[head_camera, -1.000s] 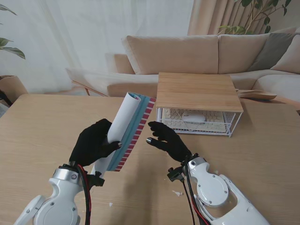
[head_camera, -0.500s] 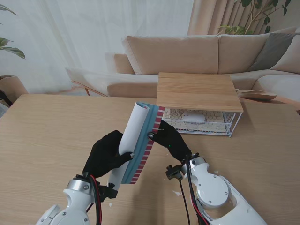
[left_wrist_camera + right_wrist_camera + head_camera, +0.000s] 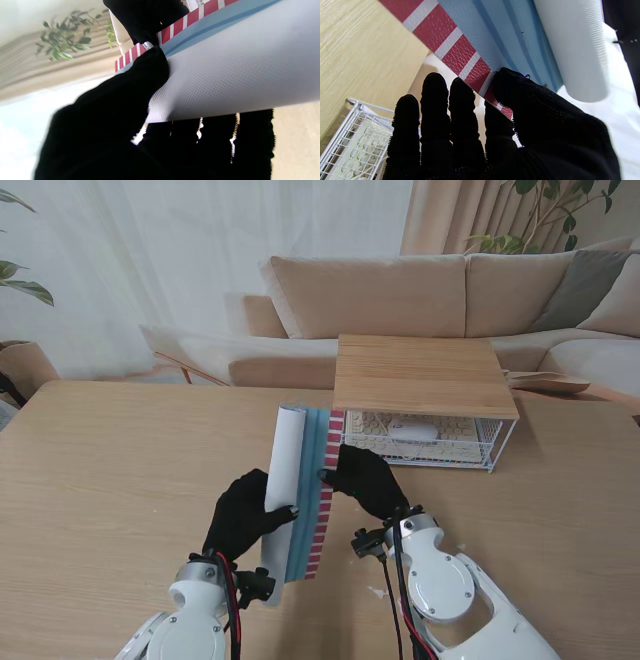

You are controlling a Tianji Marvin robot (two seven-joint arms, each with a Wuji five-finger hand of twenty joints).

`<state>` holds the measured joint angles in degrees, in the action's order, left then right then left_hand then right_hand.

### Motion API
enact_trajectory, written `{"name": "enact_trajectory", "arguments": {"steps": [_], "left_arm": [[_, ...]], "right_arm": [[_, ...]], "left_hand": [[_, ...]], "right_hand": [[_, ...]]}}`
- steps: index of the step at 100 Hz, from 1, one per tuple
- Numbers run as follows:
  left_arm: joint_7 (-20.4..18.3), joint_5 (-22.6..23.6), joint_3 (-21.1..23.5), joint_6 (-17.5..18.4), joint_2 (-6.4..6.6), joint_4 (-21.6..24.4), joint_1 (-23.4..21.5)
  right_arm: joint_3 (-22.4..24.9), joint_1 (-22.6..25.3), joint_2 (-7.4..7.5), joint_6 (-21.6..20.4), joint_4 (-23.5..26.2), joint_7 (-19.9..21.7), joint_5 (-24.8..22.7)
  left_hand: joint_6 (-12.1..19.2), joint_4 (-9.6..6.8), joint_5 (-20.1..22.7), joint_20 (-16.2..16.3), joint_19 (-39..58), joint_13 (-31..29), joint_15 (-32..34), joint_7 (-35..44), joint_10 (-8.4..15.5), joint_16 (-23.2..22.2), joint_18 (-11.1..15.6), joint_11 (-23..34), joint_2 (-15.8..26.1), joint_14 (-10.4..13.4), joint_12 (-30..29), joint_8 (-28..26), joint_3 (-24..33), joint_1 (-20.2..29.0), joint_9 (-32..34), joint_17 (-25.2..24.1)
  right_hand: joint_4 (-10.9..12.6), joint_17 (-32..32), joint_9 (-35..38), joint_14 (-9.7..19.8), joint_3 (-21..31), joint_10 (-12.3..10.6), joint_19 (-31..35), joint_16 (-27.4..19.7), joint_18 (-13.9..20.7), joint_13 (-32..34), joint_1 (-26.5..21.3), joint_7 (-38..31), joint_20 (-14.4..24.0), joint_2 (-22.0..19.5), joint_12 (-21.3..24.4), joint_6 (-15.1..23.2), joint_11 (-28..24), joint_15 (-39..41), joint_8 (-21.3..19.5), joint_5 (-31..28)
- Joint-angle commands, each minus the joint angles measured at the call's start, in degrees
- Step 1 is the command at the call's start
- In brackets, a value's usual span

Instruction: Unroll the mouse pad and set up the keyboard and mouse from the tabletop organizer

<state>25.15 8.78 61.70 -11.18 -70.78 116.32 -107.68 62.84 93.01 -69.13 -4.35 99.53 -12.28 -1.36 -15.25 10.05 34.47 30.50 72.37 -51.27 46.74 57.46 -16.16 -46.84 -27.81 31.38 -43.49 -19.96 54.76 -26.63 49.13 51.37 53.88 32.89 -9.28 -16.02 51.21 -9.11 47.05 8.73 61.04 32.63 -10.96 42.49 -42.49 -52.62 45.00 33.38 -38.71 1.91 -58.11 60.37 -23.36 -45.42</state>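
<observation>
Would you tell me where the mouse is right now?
In the stand view, the mouse lies on the keyboard inside the wire organizer, right of the hands.

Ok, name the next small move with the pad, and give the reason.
Probably lower the pad with both hands toward the table top: the right thumb and fingers pinch the red-striped free edge of the mouse pad, while the left hand grips the white roll, so it can be unrolled there.

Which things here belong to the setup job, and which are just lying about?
Job:
- mouse pad, held by left hand and right hand
- organizer
- keyboard
- mouse

Lying about:
- sofa
- plant
- crumbs
</observation>
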Motion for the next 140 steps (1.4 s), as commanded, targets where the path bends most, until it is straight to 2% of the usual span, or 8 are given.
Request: {"name": "enact_trajectory", "arguments": {"steps": [1, 25, 51, 57, 75, 93, 122, 140], "left_arm": [[-0.23, -2.31, -0.48, -1.17, -1.46, -0.65, 0.57], [1.65, -9.02, -1.54, -2.00, -2.97, -3.96, 3.23], [-0.97, -10.69, -1.82, 3.73, -2.24, -6.80, 4.56], [-1.35, -10.80, -1.85, 3.88, -2.14, -6.89, 4.53], [0.41, -10.84, -2.66, 2.89, -2.84, -7.87, 5.29], [4.71, -12.53, -4.22, 0.94, -4.74, -11.76, 7.75], [11.95, -22.11, -5.97, -4.30, -8.65, -17.13, 9.82], [12.04, -23.41, -5.94, -6.16, -9.16, -20.05, 10.49]], "right_arm": [[0.10, 0.15, -0.46, 0.57, -0.39, 1.31, 0.58], [0.69, 0.07, -0.32, 2.18, -0.66, 3.71, 4.46], [1.02, -0.16, -0.32, 5.42, -0.62, 6.78, 10.94], [1.06, -0.19, -0.42, 5.78, -0.62, 6.81, 11.70], [0.60, -0.60, -0.86, 4.92, -1.62, 3.53, 7.29], [0.25, -1.16, -0.67, 6.29, -3.30, 2.14, 0.51], [-2.58, -3.74, -0.65, 15.70, -6.46, 2.50, -5.34], [-3.63, -5.00, 0.30, 19.30, -7.90, 5.29, -9.80]], "left_hand": [[6.18, -0.61, 5.87, -0.01, -0.70, -2.28, 1.11, 6.87, 1.77, -1.12, -0.03, 1.11, 3.05, 0.63, 0.96, -0.75, 4.18, 6.58, 2.52, -0.40], [6.57, -0.80, 5.54, 0.25, -0.96, -1.06, 0.88, 7.09, 1.93, -1.38, 0.46, 1.28, 3.37, 0.28, 0.98, -0.38, 4.10, 7.34, 1.56, -2.09], [9.03, -1.19, 5.55, 0.26, -2.11, -0.32, -1.48, 7.36, 4.05, -1.59, 3.72, 0.95, 3.27, 1.26, 1.07, -1.10, 3.66, 8.23, 0.93, -3.43], [9.07, -1.21, 5.56, 0.26, -2.16, -0.36, -1.58, 7.37, 4.08, -1.65, 3.77, 0.93, 3.24, 1.29, 1.10, -1.14, 3.70, 8.25, 0.92, -3.43], [8.43, -1.15, 5.59, 0.33, -2.13, -0.57, -1.65, 7.22, 3.79, -1.99, 3.42, 0.93, 3.20, 1.27, 1.12, -0.97, 3.72, 7.85, 1.07, -3.17], [8.22, -0.97, 5.49, 1.26, -1.06, 0.03, -1.00, 7.43, 3.40, -2.03, 2.84, 0.91, 3.30, 0.39, 0.07, -0.24, 3.65, 7.21, 1.13, -4.20], [6.87, -1.05, 5.62, 1.99, -0.67, -0.11, -0.10, 7.51, 1.94, -1.16, 1.31, 1.27, 2.87, -0.85, -1.21, 0.88, 3.98, 7.33, 1.28, -4.39], [6.36, -1.01, 5.09, 8.10, 2.87, 3.47, 4.48, 8.17, 0.96, -1.26, -2.30, 4.41, 3.10, -3.51, -4.31, 2.00, 3.46, 6.70, 0.39, -11.54]], "right_hand": [[-2.92, -0.53, 2.46, 0.53, 2.60, -0.03, 3.23, 0.95, -0.55, 2.37, -2.17, -2.98, -1.08, 0.90, -0.99, 2.23, -1.85, 1.69, -0.99, -2.19], [-2.04, 2.07, -0.25, -0.08, 1.95, 0.00, 2.00, 0.35, -1.16, -0.20, -1.61, -1.62, -3.32, -0.94, -0.13, -0.16, 1.89, -0.79, -5.08, 1.29], [-0.09, 0.27, -10.54, -0.78, 1.17, -0.52, -0.06, -2.50, 0.01, -4.00, 4.36, 15.10, -3.82, -1.72, 6.14, -4.85, 5.80, -7.71, -5.12, 6.95], [-1.56, -1.56, -7.80, -1.50, -0.28, -0.06, 1.36, -2.17, -0.30, -1.38, 1.03, 9.29, -3.36, -1.08, 6.96, -3.61, 4.65, -6.65, -2.73, 6.43], [-2.28, -8.99, 3.37, -2.40, 1.54, 2.27, 12.09, 2.90, -2.69, 8.63, -4.49, -2.44, 0.95, -1.77, 2.27, 0.89, -1.66, 5.76, -1.80, -0.81], [-1.77, -10.04, 5.97, -3.71, 4.27, 4.85, 15.38, 5.01, -4.13, 11.17, -5.03, -2.85, 2.34, -0.42, -0.50, -2.08, -3.46, 9.80, -3.38, -1.61], [-1.93, -10.18, 7.20, -5.38, 5.85, 7.30, 15.89, 5.82, -5.50, 12.22, -5.96, -2.92, 2.75, 0.15, -2.05, -5.94, -3.82, 10.87, -4.27, -2.03], [-2.00, -9.69, 7.05, -5.73, 5.68, 7.87, 15.81, 6.04, -5.78, 11.97, -6.25, -2.83, 2.92, -0.13, -2.68, -6.76, -3.93, 11.00, -4.62, -1.91]]}}
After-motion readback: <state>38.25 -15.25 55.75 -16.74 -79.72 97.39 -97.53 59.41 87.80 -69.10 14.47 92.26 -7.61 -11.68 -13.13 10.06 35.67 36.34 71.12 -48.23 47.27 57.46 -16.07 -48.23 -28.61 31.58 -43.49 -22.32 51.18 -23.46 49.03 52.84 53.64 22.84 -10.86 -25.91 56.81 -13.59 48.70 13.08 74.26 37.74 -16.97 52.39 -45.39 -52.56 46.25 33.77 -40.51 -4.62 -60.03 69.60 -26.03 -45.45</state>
